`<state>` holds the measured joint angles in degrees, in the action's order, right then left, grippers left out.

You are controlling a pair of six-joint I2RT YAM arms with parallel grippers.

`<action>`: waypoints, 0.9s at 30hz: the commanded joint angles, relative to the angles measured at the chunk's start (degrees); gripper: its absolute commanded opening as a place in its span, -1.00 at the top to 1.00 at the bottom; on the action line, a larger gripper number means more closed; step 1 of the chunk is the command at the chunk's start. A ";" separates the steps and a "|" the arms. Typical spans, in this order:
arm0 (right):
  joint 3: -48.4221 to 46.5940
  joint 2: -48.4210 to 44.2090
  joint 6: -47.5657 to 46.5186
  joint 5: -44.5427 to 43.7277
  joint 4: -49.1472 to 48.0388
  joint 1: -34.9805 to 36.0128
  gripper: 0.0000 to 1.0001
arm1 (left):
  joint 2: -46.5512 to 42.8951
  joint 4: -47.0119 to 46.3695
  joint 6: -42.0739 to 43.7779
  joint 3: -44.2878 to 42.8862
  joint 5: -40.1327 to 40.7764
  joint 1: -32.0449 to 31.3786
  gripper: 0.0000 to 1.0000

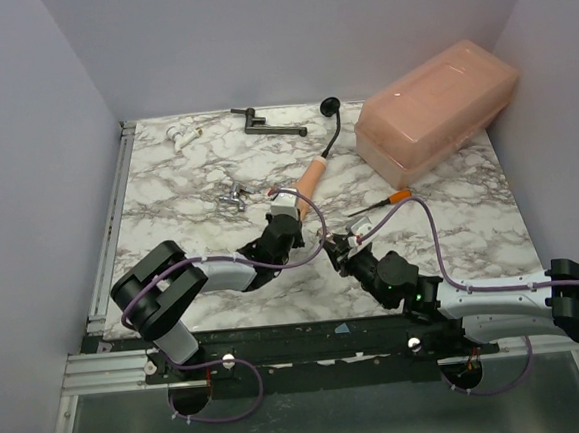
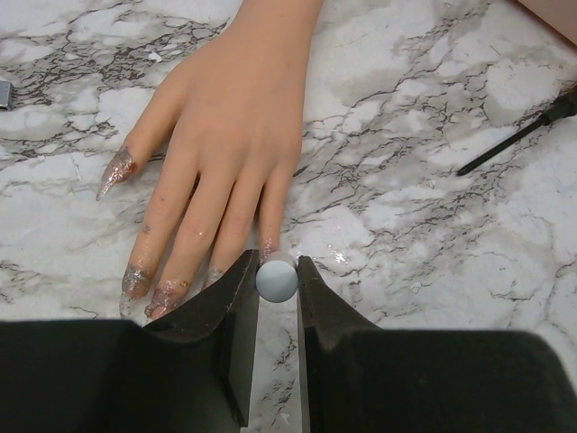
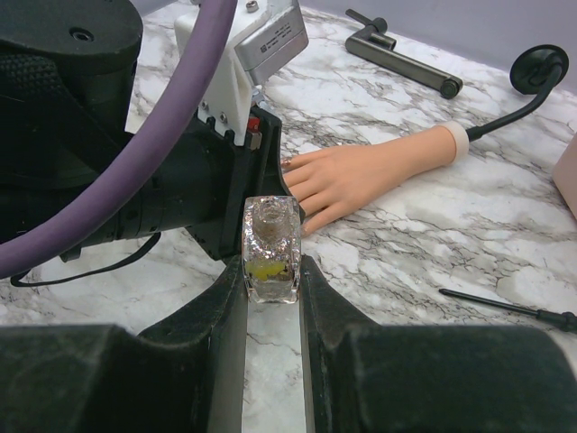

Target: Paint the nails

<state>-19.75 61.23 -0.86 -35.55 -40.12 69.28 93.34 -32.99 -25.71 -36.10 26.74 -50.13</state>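
The peach mannequin hand (image 1: 307,182) lies palm down on the marble, on a black curved stem (image 1: 330,125). In the left wrist view its nails (image 2: 135,281) carry glittery reddish polish. My left gripper (image 2: 277,271) is shut on a pale grey round brush cap (image 2: 277,281), right at the little finger's nail (image 2: 268,249); the brush tip is hidden. My right gripper (image 3: 272,271) is shut on a clear glass polish bottle (image 3: 270,244) with an open neck, held upright just near of the left gripper (image 1: 288,219). The hand also shows in the right wrist view (image 3: 370,173).
A large pinkish translucent box (image 1: 436,105) stands at the back right. A dark metal tool (image 1: 267,125) and a small white item (image 1: 183,135) lie at the back. A small metal piece (image 1: 231,198) lies left of the hand. An orange-handled thin tool (image 1: 389,201) lies to its right.
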 commanded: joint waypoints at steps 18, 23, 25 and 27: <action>-0.28 -0.20 0.69 -1.09 -0.31 -0.17 0.99 | 2.50 8.45 -2.84 -4.42 1.18 0.56 1.00; -0.25 -0.10 0.73 -1.09 -0.31 -0.19 0.99 | 2.38 9.43 -3.63 -4.42 1.77 0.56 1.00; -0.29 -0.17 0.71 -1.04 -0.31 -0.19 0.99 | 2.20 9.77 -4.03 -4.35 2.09 0.56 1.00; -0.20 -0.29 0.69 -1.04 -0.33 -0.19 0.99 | 2.07 10.45 -4.49 -4.37 2.58 0.56 1.00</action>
<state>-19.75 61.23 -0.86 -35.57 -40.12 69.28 95.09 -24.08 -28.67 -39.53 27.00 -49.82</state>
